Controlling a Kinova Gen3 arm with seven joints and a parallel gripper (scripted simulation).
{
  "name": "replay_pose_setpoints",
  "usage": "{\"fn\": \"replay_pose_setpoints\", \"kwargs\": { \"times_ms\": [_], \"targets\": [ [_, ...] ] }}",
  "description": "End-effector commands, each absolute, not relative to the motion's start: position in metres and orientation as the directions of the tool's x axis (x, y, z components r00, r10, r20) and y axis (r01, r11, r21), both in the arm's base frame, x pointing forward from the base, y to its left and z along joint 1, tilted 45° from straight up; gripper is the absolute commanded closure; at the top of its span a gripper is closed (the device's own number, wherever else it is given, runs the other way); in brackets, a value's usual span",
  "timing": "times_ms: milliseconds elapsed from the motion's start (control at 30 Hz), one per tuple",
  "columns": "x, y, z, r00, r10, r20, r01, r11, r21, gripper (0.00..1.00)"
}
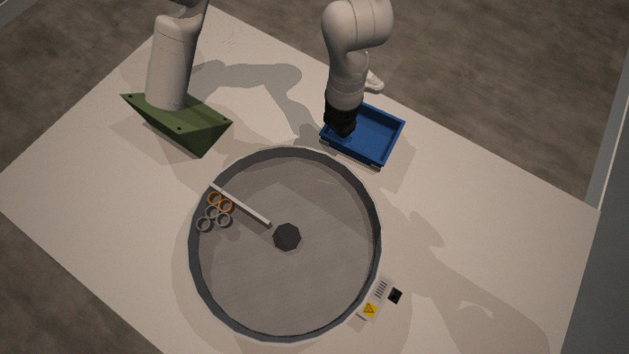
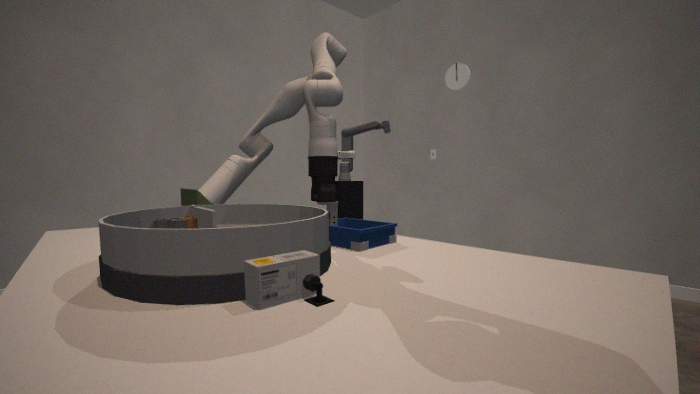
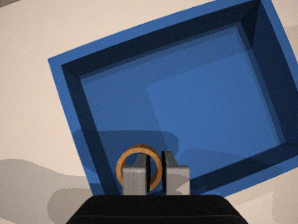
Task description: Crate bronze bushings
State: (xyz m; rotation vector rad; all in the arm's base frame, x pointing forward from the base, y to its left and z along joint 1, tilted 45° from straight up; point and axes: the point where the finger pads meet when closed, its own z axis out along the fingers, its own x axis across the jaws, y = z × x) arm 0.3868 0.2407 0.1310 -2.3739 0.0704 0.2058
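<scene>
My gripper (image 3: 155,164) (image 2: 332,220) is shut on the wall of a bronze bushing (image 3: 140,148), with one finger inside the ring. It points down over the near left part of the blue crate (image 1: 394,142) (image 2: 357,236) (image 3: 67,100); in the top view the fingers are hidden. No bushing shows on the visible crate floor. On the turning table (image 1: 287,292) (image 2: 210,250), two bronze bushings (image 1: 231,210) (image 2: 191,222) lie beside the white bar. Three steel bushings (image 1: 198,225) (image 2: 167,223) lie close beside them, near the table's wall.
The white bar (image 1: 243,204) reaches from the turning table's wall towards its dark hub (image 1: 287,237). The high wall of the turning table stands close to the crate. A grey box (image 1: 375,298) (image 2: 280,282) stands against its outside. The green arm base (image 1: 202,130) is at the left.
</scene>
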Motion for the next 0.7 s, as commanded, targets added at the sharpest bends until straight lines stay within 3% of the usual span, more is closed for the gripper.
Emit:
{"fn": "replay_pose_setpoints", "kwargs": {
  "times_ms": [0, 667],
  "targets": [
    [0.385, 0.2429, 0.1285, 0.985, 0.011, -0.173, -0.111, -0.725, -0.68, 1.0],
    [0.3839, 0.2488, 0.1225, 0.985, 0.011, -0.173, -0.111, -0.725, -0.68, 1.0]
  ]
}}
